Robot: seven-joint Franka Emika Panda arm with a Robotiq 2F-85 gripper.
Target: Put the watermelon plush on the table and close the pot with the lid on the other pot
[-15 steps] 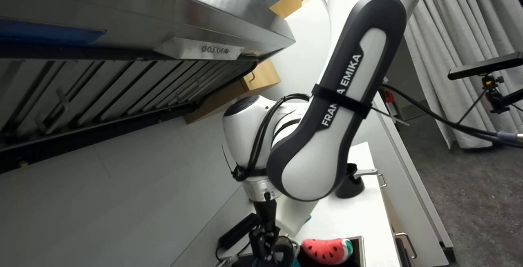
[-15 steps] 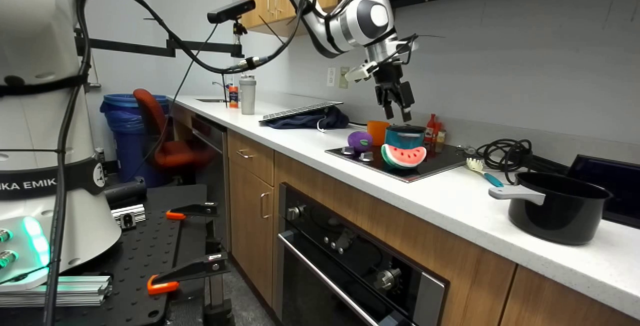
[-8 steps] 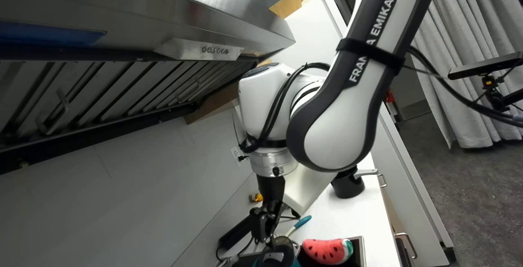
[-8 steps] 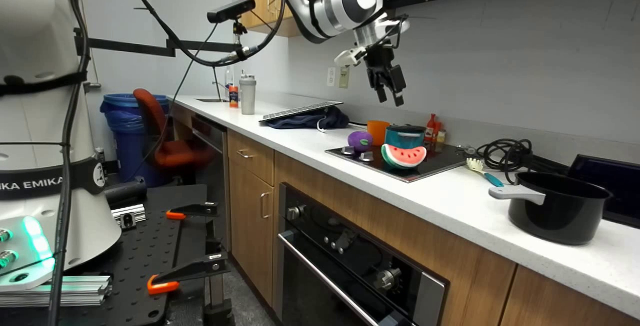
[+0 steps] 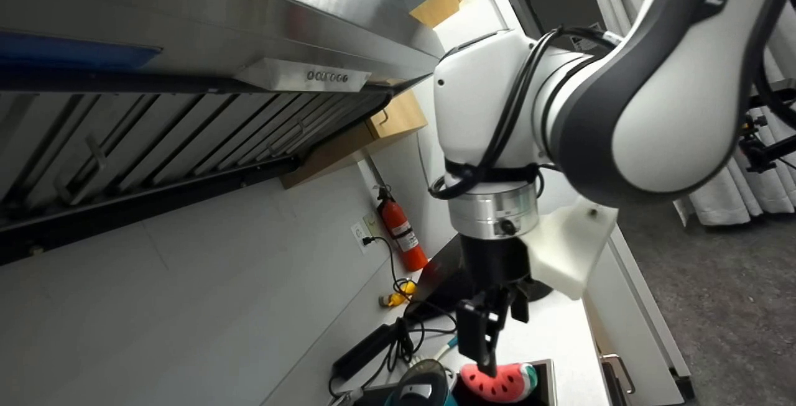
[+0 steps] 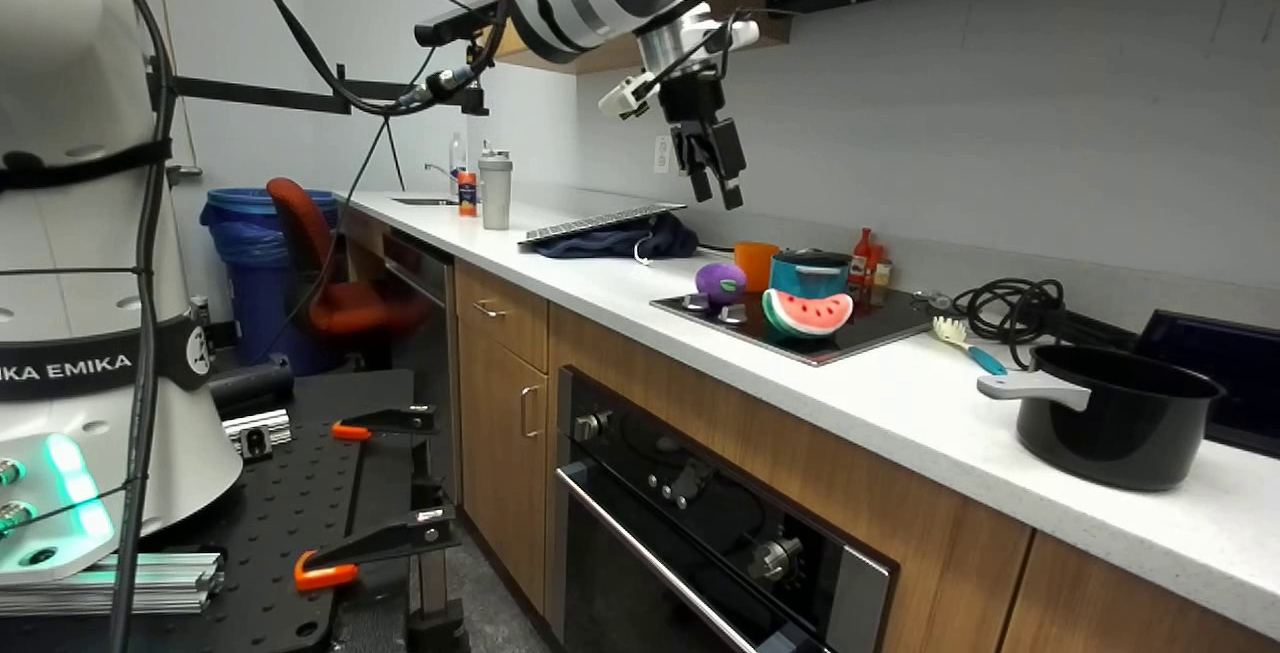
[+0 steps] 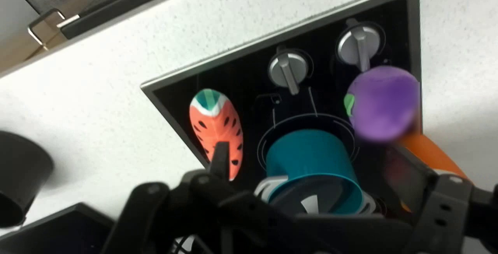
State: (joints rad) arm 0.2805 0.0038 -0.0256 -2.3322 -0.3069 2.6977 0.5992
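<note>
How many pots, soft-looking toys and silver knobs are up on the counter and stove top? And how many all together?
Pots: 2, the teal pot and the black pot
Soft-looking toys: 2, the watermelon plush and the purple toy
Silver knobs: 2, the knob by the purple toy and the other knob
Total: 6
</note>
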